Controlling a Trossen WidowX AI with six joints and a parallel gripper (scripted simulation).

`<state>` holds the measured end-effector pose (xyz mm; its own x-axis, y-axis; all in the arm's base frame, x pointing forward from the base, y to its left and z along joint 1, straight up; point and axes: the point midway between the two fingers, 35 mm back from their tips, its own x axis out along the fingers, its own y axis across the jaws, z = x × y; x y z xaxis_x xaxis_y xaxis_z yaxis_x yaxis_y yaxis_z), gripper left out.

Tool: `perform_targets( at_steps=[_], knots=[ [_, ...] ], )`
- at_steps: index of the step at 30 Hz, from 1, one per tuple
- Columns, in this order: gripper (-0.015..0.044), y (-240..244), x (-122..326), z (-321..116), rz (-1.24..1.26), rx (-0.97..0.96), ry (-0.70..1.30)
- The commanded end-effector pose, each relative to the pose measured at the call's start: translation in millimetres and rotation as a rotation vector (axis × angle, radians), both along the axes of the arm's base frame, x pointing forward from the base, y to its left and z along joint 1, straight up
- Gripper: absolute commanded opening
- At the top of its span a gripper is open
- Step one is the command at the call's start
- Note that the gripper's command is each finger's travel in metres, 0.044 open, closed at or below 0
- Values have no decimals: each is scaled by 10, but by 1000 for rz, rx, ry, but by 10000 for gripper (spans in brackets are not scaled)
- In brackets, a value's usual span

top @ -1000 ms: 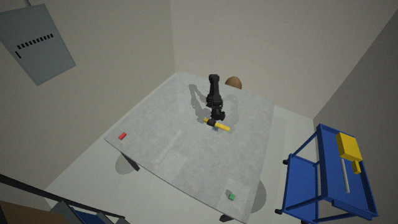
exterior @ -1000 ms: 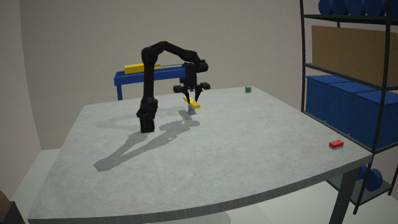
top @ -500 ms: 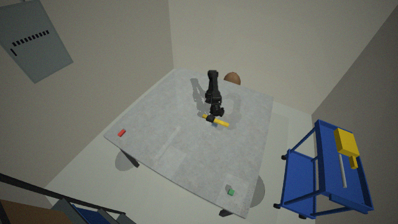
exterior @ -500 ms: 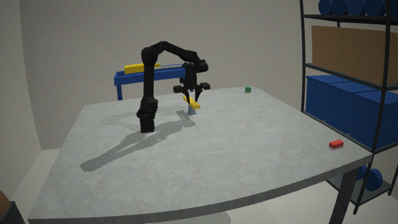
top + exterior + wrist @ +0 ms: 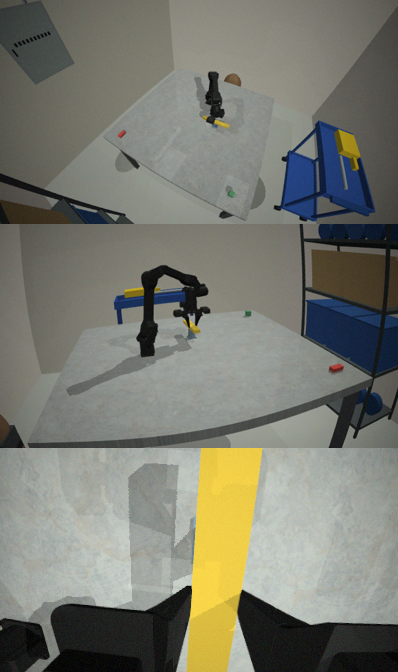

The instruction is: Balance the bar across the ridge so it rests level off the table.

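The yellow bar (image 5: 221, 124) (image 5: 195, 329) (image 5: 225, 523) is held off the table (image 5: 149, 124) (image 5: 236, 373) (image 5: 310, 528). My gripper (image 5: 193, 326) (image 5: 214, 593) is shut on the bar, off its middle, with the longer part reaching out ahead in the wrist view. The blue-grey ridge (image 5: 214, 126) (image 5: 191, 335) stands on the table just under the bar. In the wrist view only a sliver of the ridge (image 5: 193, 543) shows at the bar's left edge. Whether the bar touches the ridge's top I cannot tell.
A red block (image 5: 122, 134) (image 5: 336, 368) lies near one table corner. A green cube (image 5: 231, 193) (image 5: 248, 313) is near another corner. A blue cart (image 5: 321, 168) (image 5: 134, 303) and a shelf rack (image 5: 384, 314) stand beyond the table's edges.
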<state>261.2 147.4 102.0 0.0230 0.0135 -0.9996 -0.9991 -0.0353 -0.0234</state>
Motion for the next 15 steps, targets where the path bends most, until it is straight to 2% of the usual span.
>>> perform_targets(
  at_steps=[1, 15],
  knots=[
    [0, -2, -1, -9, 3, -1, 1],
    [0, -1, 1, 2, 0, 1, -1]
  ],
)
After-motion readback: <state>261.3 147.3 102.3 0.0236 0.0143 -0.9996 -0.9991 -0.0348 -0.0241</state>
